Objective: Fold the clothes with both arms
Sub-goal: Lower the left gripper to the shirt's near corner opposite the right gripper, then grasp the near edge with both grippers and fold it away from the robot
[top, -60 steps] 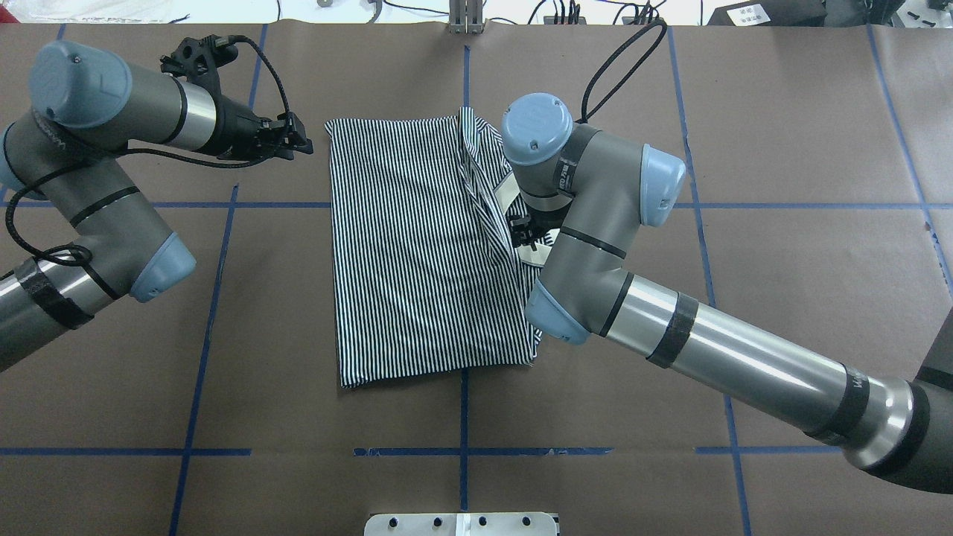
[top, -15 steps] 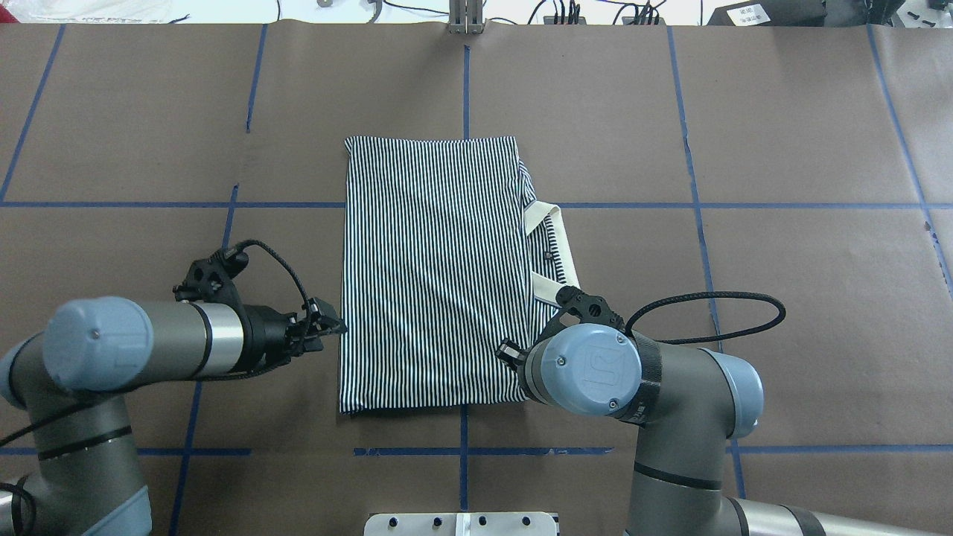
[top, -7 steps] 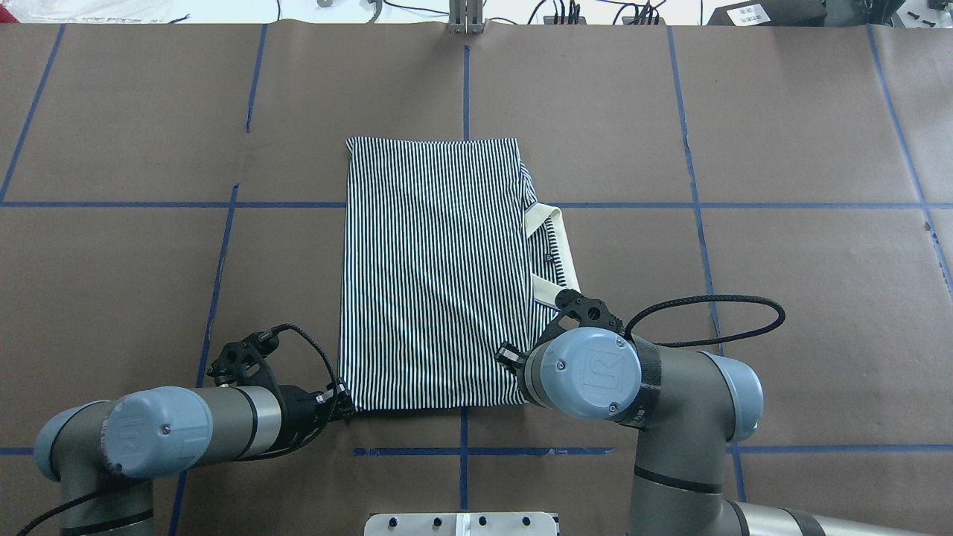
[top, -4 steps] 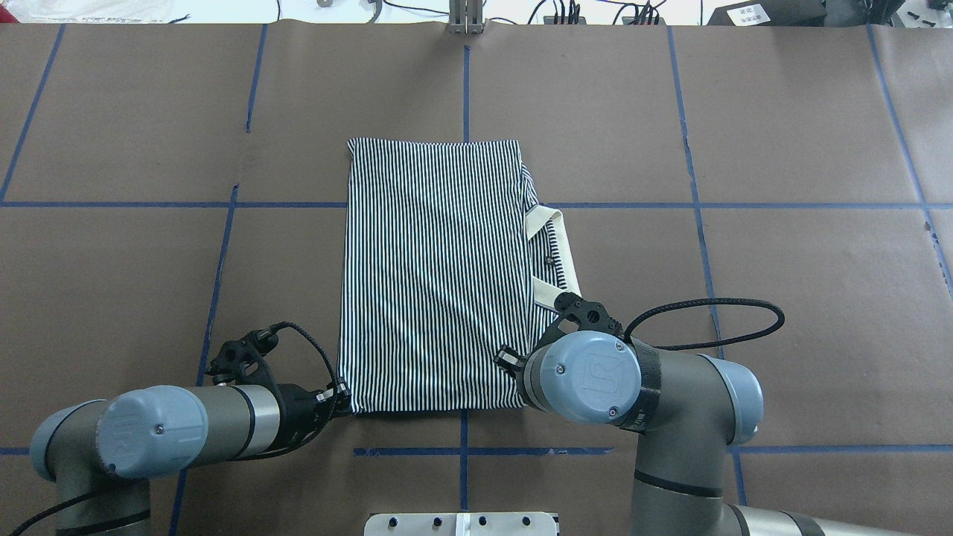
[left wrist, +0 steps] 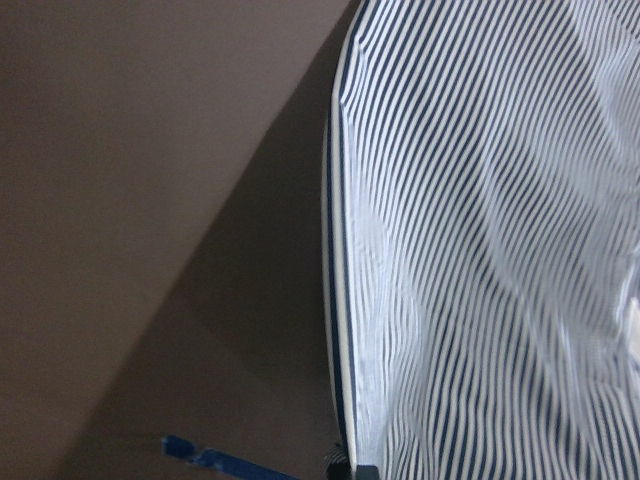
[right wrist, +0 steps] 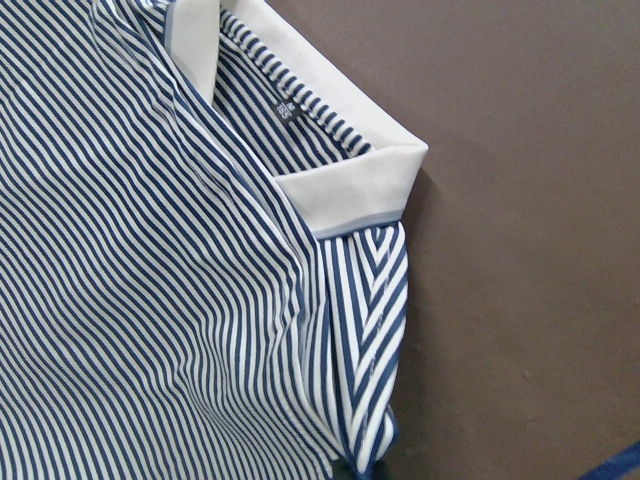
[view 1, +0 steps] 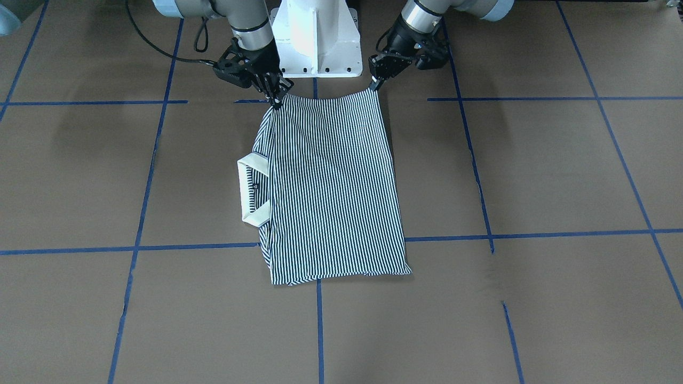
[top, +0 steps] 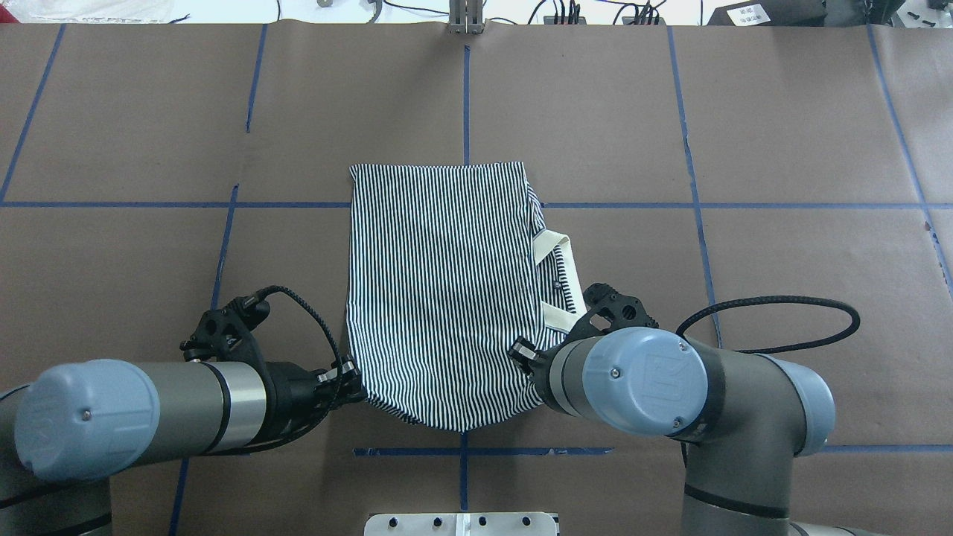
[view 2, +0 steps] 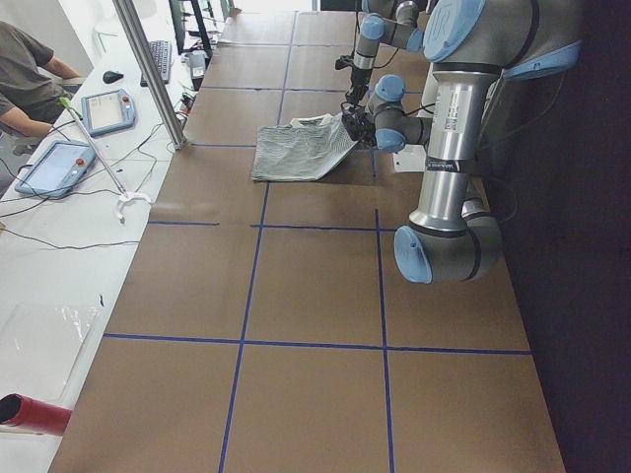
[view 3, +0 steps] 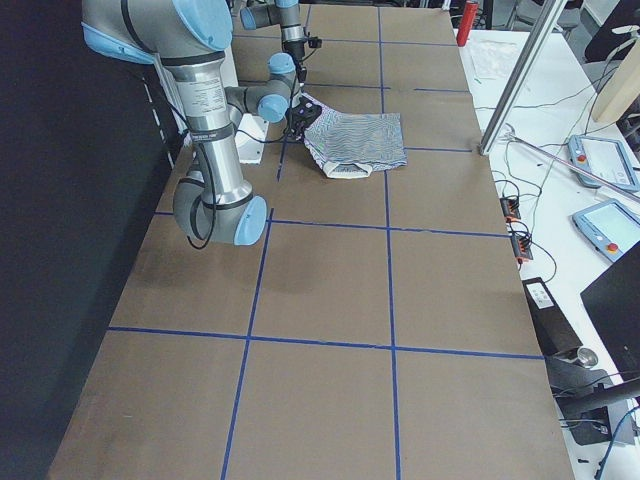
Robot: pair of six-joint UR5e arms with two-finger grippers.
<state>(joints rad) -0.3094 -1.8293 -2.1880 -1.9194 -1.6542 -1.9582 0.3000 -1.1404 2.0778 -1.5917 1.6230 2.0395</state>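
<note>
The clothes are one navy-and-white striped polo shirt (top: 439, 298), folded into a long panel in the middle of the table. Its cream collar (top: 557, 275) sticks out on my right side. My left gripper (top: 356, 387) is shut on the near left corner. My right gripper (view 1: 277, 101) is shut on the near right corner, and in the overhead view its own wrist mostly hides it. The near edge hangs lifted between the two grippers (view 1: 375, 84) and sags in the middle. The far end of the shirt (view 1: 331, 186) lies flat. Both wrist views show striped cloth (left wrist: 480, 250), and the collar (right wrist: 340, 170) shows in the right one.
Brown paper with a blue tape grid (top: 465, 97) covers the table. The white pedestal base (view 1: 315, 37) stands just behind the grippers. A side bench with tablets (view 2: 108, 108) and a seated person (view 2: 25, 79) runs along the far edge. An upright metal pole (view 2: 148, 69) stands there.
Both grippers have risen with the shirt's near corners, so the near edge is off the table and sagging. The far edge has slid toward the robot.
</note>
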